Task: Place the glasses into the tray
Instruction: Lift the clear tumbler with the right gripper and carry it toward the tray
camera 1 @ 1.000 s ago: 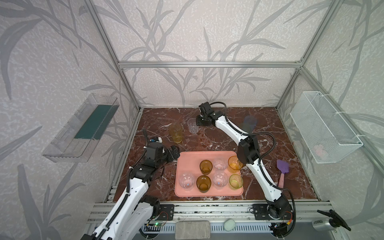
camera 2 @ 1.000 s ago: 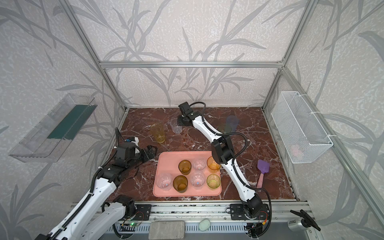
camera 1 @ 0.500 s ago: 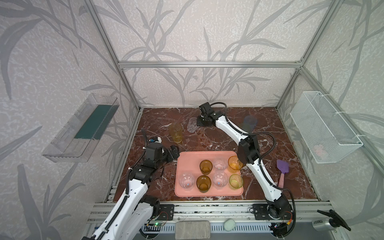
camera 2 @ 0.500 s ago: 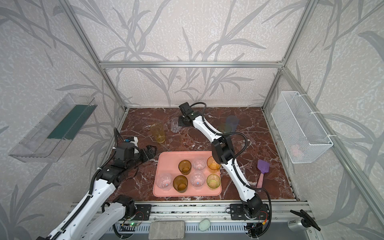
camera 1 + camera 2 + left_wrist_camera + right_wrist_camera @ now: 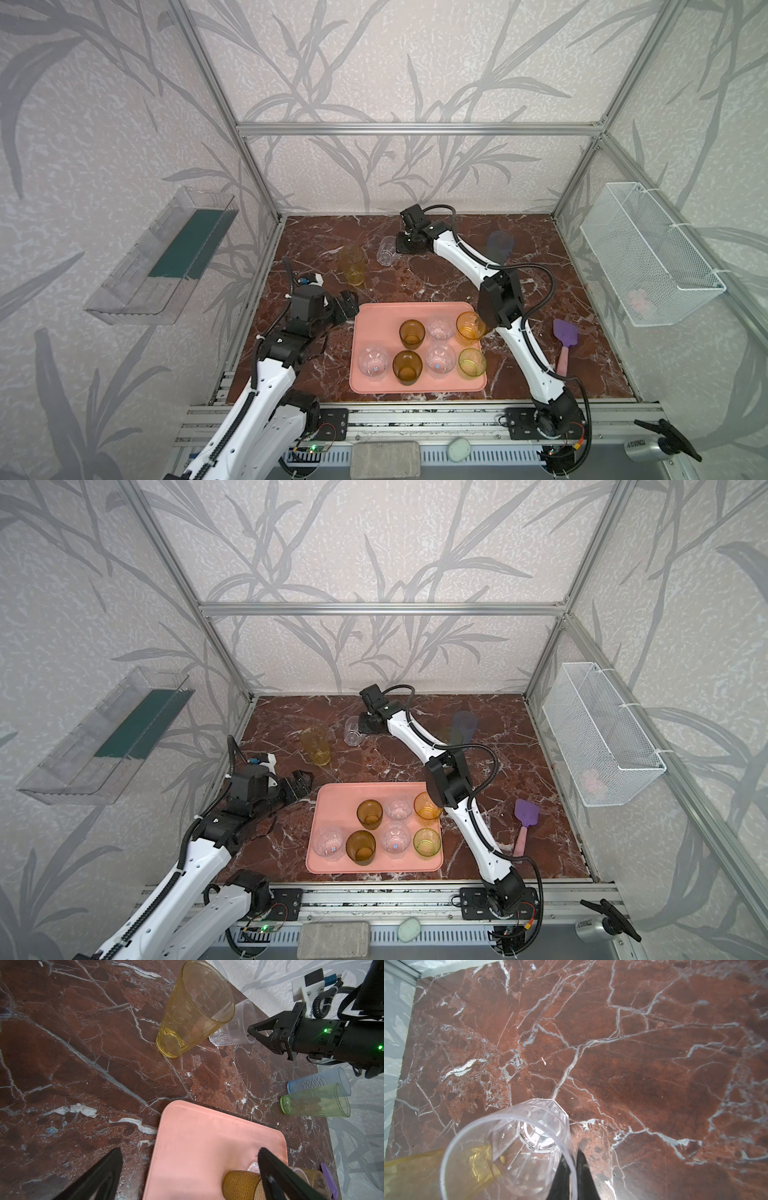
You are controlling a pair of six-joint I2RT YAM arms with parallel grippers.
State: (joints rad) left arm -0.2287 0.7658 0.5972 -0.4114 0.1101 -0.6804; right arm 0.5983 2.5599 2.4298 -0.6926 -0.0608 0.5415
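— What does the right claw [image 5: 400,246] hold?
— It is clamped on the rim of a short clear faceted tumbler [image 5: 387,250], tilted, above centre in both top views, just beside a tall yellow translucent tumbler [image 5: 352,266].
— And the left claw [image 5: 348,304]?
— Spread wide and empty, just off the upper left corner of the flat salmon-pink rectangular tray [image 5: 374,328], low in the frame on the red marble worktop [image 5: 415,282]. Seven short tumblers [image 5: 411,332] stand in it.

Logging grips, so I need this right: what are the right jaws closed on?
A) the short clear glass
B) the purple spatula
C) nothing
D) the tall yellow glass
A: the right jaws pinch the rim wall of the short clear glass, one side inside it and one outside.
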